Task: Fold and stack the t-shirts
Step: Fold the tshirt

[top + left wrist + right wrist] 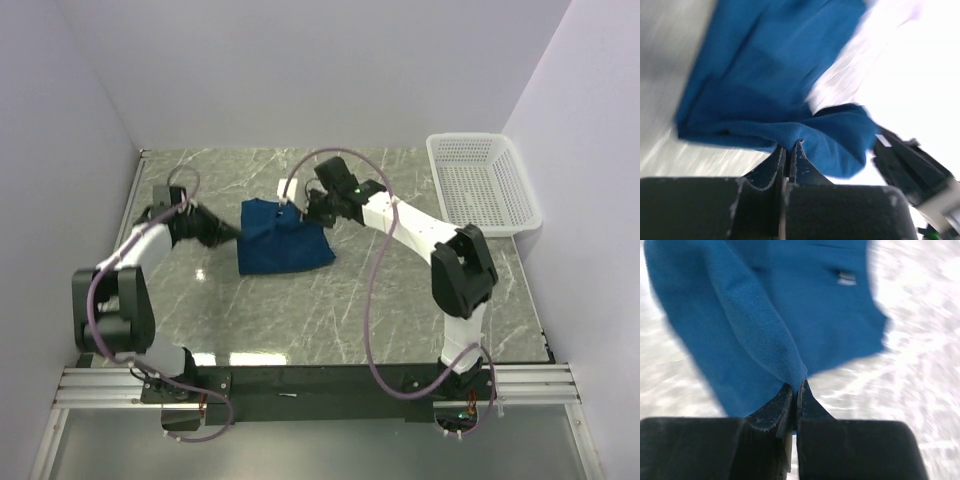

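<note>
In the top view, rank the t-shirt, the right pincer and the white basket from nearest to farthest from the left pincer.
1. The t-shirt: pinched in the left pincer, at its left edge.
2. The right pincer: across the shirt, gripping its far edge.
3. The white basket: well off to the right, beyond the right pincer.

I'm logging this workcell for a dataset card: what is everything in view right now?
t-shirt: one, dark blue, partly folded, middle of the table.
basket: one, white mesh, table's far right corner.
table: one, grey-green marble, under everything.
rail: one, silver and black, table's near edge.
cables: two, purple, one looping along each arm.
left arm: one, white and black, left of the t-shirt, jaws shut on its edge.
right arm: one, white and black, reaching from the right, jaws shut on the t-shirt's far edge.
</note>
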Robot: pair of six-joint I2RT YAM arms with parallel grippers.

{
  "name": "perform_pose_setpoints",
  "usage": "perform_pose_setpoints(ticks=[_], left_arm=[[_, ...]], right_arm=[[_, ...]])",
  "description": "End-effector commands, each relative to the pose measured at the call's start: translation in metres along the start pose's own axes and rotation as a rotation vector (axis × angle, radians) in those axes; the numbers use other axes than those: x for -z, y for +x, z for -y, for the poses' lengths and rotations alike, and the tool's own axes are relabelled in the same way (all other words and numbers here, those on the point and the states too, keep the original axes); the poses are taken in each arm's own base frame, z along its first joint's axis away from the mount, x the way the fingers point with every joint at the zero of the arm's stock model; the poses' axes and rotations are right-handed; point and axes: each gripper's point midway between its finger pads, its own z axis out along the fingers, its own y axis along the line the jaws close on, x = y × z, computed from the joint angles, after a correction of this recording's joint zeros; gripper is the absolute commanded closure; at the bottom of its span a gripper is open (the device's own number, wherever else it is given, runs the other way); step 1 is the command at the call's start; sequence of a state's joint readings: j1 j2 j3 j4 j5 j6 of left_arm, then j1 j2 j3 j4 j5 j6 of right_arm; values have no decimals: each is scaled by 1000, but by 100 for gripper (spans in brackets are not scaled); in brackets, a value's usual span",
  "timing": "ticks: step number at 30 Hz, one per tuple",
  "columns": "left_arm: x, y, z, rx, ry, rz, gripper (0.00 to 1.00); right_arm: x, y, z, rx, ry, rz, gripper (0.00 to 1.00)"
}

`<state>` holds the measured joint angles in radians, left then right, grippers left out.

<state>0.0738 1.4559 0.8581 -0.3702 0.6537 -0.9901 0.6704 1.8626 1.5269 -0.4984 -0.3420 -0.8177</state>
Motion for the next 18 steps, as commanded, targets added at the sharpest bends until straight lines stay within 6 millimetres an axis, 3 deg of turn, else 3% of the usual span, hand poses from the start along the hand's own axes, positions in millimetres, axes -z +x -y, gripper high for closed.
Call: perform_pose_setpoints(ticks=[1, 3, 4, 6, 8, 9, 14, 18], left_arm=[[-5, -60, 64, -100, 125, 124, 100], [-10, -79, 84, -132, 162, 139, 100], [-25, -89, 75, -111, 139, 124, 100], [-34, -101, 85, -120, 165, 117, 100], [-52, -111, 75, -91, 143, 91, 100], [-54, -118, 84, -108, 165, 103, 100], [-78, -138, 78, -78, 149, 97, 100], [-84, -153, 80, -73, 147, 113, 100]], right_arm=[[-5, -6, 61, -113, 195, -7, 100], [-17, -7, 77, -141, 237, -9, 100], [-19, -9, 90, -154, 284, 3, 100], [-30, 1, 104, -188, 344, -23, 100], [-32, -4, 123, -203, 418, 6, 100], [-37, 2, 128, -223, 449, -6, 100], [-44, 4, 150, -251, 553, 10, 100], [-53, 8, 153, -270, 569, 2, 100]])
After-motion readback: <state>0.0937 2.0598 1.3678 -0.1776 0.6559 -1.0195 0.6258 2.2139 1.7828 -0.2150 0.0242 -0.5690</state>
